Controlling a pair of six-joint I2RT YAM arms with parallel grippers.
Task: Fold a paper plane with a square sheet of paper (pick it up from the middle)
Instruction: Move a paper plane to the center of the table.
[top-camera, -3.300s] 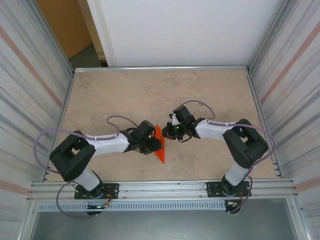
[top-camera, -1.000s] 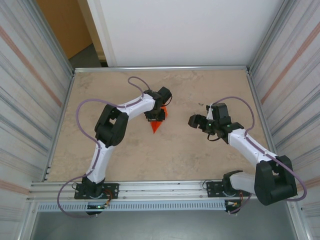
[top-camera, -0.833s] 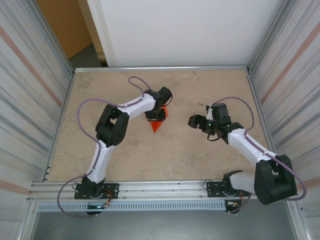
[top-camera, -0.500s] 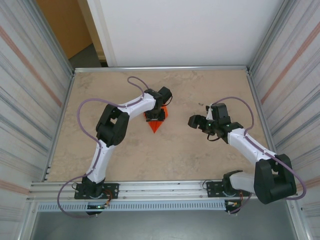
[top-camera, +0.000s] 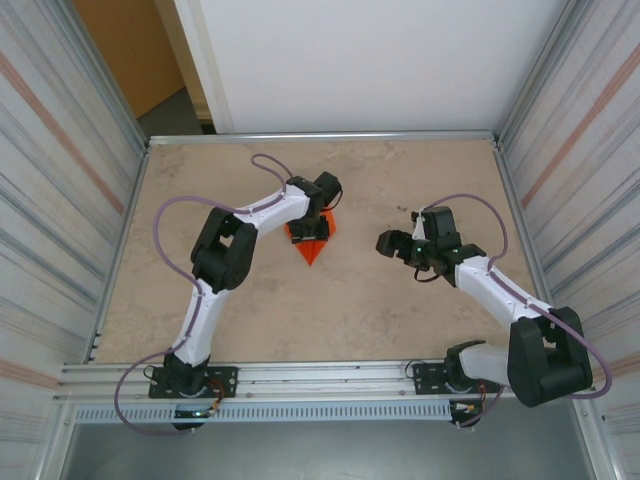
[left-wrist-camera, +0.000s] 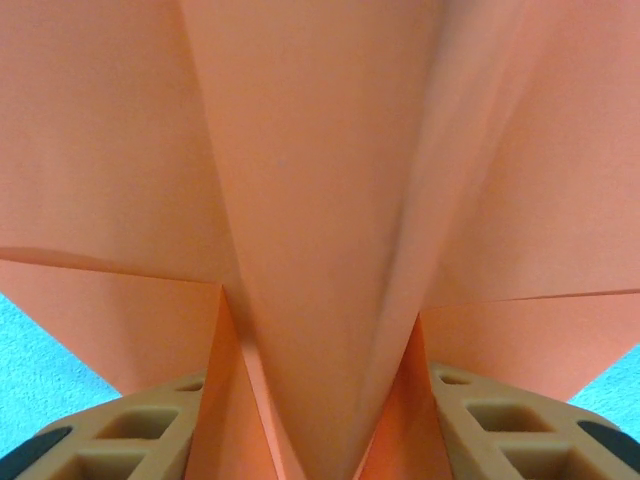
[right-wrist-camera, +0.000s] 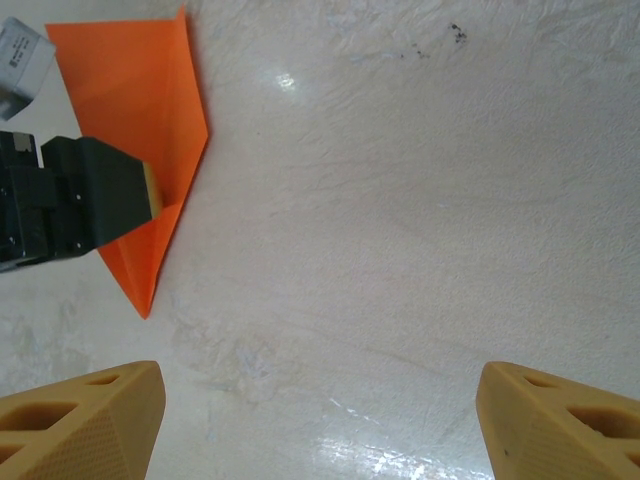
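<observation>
**Orange dart on the counter, left fingers astride its fold**

The paper plane lies on the pale marbled counter, a little left of centre, its pointed nose toward the near edge and its wide tail toward the far wall. The left arm reaches out long from its base, and the left gripper sits over the tail end of the dart.

From the left wrist, the orange folds take up nearly the whole view. The two tan fingers stand partly apart, one on each side of the centre crease, with paper lying against both inner faces. I cannot tell whether they are pinching the fold or only flanking it.

The right gripper hangs to the right of the plane, well apart from it. In the right wrist view its fingers are spread wide over bare counter with nothing between them. The plane lies flat at the upper left, one dark left finger resting on it.
</observation>
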